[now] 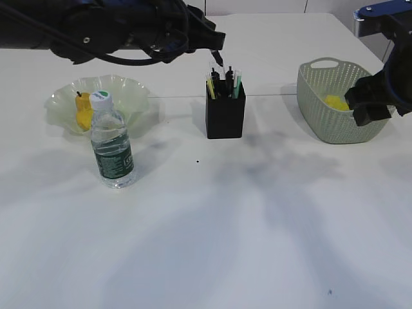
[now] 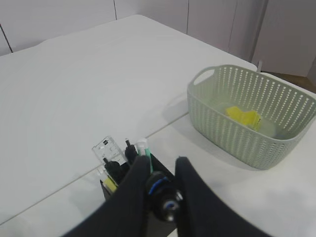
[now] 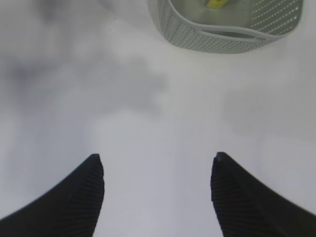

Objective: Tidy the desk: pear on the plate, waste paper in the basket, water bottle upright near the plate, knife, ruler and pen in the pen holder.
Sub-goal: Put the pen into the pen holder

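I see my left gripper [image 2: 160, 170] above the pen holder [image 1: 224, 112] at mid-desk toward the far edge, its fingers pinched on a black pen [image 2: 162, 196] standing over the holder. My right gripper [image 3: 157, 170] hangs wide apart and empty beside the basket [image 1: 322, 122] near the right edge, yellow paper [image 1: 335, 102] inside. The pear [image 1: 84, 109] lies on the plate [image 1: 129, 93]; the bottle [image 1: 111, 145] stands upright before it.
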You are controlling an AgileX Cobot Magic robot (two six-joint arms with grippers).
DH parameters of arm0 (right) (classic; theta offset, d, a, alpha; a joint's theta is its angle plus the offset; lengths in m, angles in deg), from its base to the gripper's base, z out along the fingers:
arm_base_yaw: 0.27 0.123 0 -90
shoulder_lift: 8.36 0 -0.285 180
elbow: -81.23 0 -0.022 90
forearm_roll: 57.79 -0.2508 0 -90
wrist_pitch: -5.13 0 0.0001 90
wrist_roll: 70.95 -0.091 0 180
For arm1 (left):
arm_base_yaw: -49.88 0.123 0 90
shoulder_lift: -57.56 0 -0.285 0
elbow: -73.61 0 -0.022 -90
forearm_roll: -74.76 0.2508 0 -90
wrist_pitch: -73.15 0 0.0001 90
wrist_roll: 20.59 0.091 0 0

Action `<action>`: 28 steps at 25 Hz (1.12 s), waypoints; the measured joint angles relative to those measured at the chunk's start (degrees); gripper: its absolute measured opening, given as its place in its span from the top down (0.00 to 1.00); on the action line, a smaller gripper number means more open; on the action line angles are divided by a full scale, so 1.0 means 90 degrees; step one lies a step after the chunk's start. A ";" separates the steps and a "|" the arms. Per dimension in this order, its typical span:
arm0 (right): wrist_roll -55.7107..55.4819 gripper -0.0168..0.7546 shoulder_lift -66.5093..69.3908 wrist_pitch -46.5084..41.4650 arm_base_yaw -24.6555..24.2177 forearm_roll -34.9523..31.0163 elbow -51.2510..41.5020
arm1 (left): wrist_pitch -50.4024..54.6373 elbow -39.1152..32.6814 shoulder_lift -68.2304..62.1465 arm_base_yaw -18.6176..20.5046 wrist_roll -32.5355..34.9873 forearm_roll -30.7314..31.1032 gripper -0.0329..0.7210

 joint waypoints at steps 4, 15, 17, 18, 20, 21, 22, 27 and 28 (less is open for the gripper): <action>0.0000 0.33 0.0000 0.0000 0.0000 -0.0065 0.0000 | 0.0028 0.0347 -0.0397 -0.0014 0.0000 0.0000 0.86; -0.0012 0.33 0.0000 0.0000 0.0000 -0.0116 0.0000 | 0.0514 0.0771 -0.0886 -0.0014 0.0000 0.0000 0.86; -0.0012 0.33 0.0000 -0.0012 0.0000 -0.0116 0.0000 | 0.0514 0.0784 -0.0886 -0.0014 0.0000 -0.0012 0.86; -0.0012 0.33 0.0000 -0.0024 0.0000 -0.0125 0.0000 | 0.0514 0.0784 -0.0886 -0.0014 0.0000 -0.0012 0.86; -0.0012 0.33 0.0000 -0.0037 0.0000 -0.0125 0.0000 | 0.0514 0.0784 -0.0886 -0.0014 0.0000 -0.0012 0.86; -0.0012 0.33 0.0000 -0.0037 0.0000 -0.0141 0.0000 | 0.0503 0.0784 -0.0886 -0.0014 0.0000 -0.0012 0.86; -0.0012 0.33 0.0000 -0.0037 0.0000 -0.0141 0.0000 | 0.0489 0.0784 -0.0886 -0.0014 0.0000 -0.0012 0.86; -0.0012 0.33 0.0000 -0.0037 0.0000 -0.0141 0.0000 | 0.0285 0.0850 -0.0927 -0.0014 0.0000 -0.0012 0.86; -0.0012 0.33 0.0000 -0.0037 0.0000 -0.0141 0.0000 | 0.0259 0.0915 -0.0989 -0.0014 0.0000 0.0001 0.86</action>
